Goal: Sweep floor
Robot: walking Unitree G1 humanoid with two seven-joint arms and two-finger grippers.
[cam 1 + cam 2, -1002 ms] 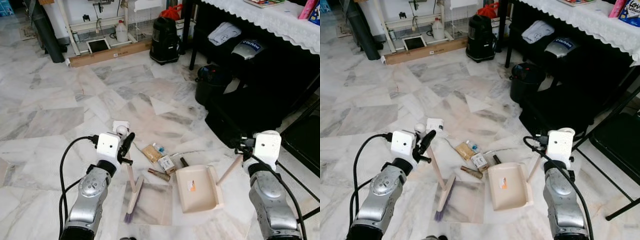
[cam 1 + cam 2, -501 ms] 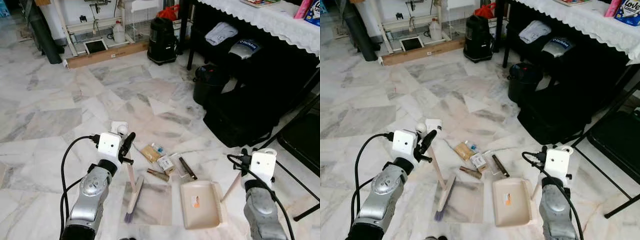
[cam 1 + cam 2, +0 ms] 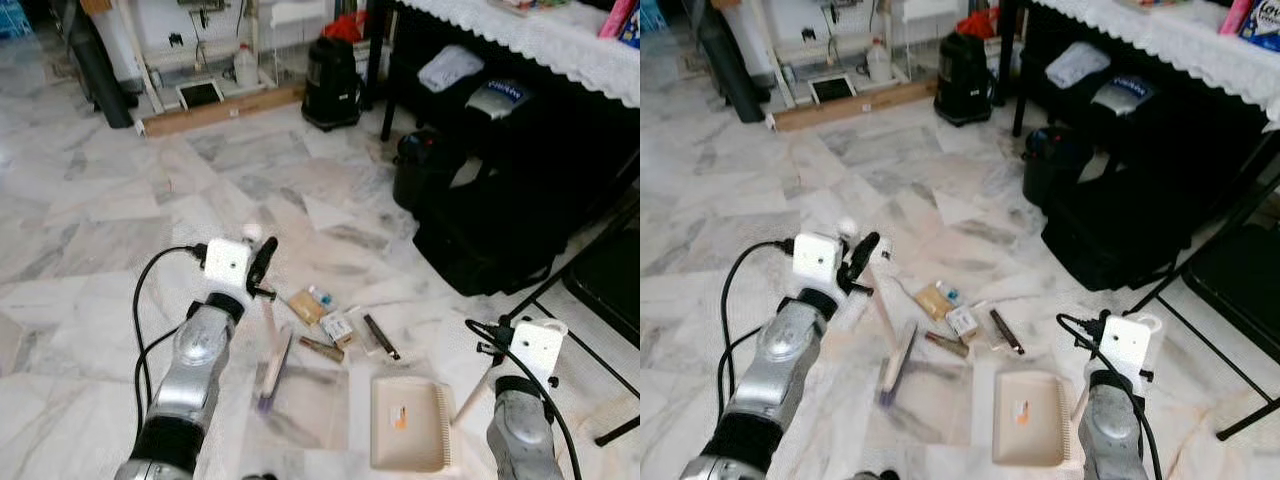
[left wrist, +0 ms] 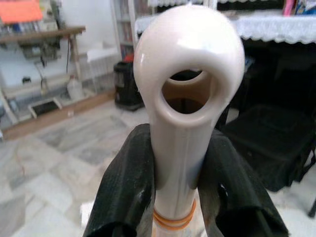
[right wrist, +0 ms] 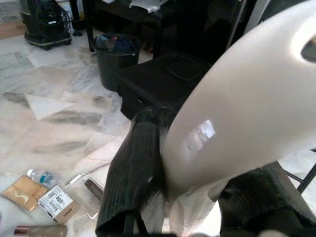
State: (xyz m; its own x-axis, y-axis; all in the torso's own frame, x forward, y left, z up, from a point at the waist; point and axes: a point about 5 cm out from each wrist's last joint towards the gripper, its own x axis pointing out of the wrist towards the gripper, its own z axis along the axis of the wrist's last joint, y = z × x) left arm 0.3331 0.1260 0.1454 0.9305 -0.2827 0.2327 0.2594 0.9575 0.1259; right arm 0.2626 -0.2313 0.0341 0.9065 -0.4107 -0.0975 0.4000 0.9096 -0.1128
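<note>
on marble floor [image 3: 90, 250] — left gripper [image 4: 170, 192] clamps brush [image 3: 272, 368], right gripper [image 5: 182, 197] dustpan [image 3: 408, 438]

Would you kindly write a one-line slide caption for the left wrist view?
Left tool shut on the cream brush handle, its hanging loop facing the camera, marble floor behind.

Cream brush [image 3: 272, 365] tilts, bristles on marble floor [image 3: 110, 220], left of flat cream dustpan [image 3: 408, 423].
</note>
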